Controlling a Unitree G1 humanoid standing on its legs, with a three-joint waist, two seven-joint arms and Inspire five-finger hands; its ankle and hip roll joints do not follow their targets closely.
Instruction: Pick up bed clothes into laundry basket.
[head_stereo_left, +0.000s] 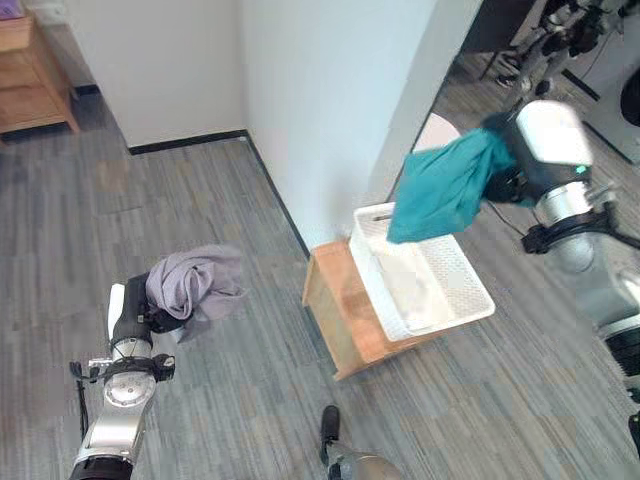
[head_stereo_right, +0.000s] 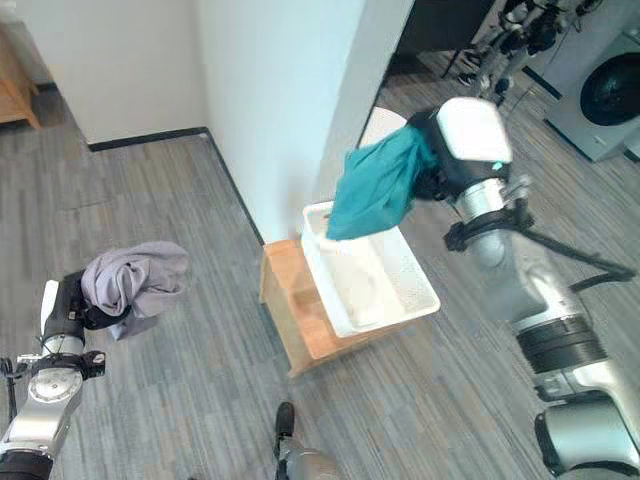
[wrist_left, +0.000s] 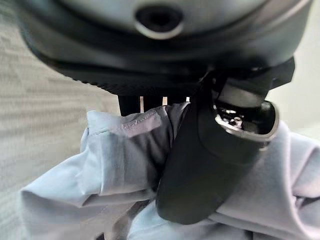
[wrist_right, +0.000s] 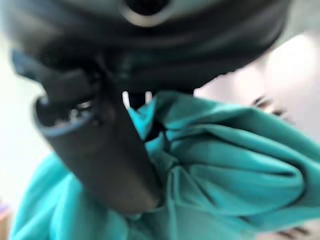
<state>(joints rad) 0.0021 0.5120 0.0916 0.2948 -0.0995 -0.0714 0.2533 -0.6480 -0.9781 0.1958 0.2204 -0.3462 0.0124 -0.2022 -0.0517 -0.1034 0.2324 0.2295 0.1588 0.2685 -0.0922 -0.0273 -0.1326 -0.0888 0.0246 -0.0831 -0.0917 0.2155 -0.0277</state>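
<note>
At the upper right of the frame the right hand (wrist_right: 100, 150) grips a teal cloth (head_stereo_left: 440, 195), its thumb pressed into soft, deeply creased folds; the cloth hangs in a loose, limp drape just above the far end of the basket (head_stereo_left: 465, 275). That basket is white plastic, rectangular, with perforated mesh walls, and it is empty. It rests tilted on a low wooden stand (head_stereo_left: 335, 305) of light, smooth boards, set against the corner of a white wall (head_stereo_left: 320, 100). At the lower left the left hand (wrist_left: 200, 170) is closed on a grey cloth (head_stereo_left: 195, 280), thin and smooth, bunched into a rumpled ball with rounded folds. Grey carpet (head_stereo_left: 220, 400) with fine streaked lines covers the floor, and a dark skirting runs along the wall's foot. A wooden cabinet (head_stereo_left: 30, 80) stands at the upper left.
</note>
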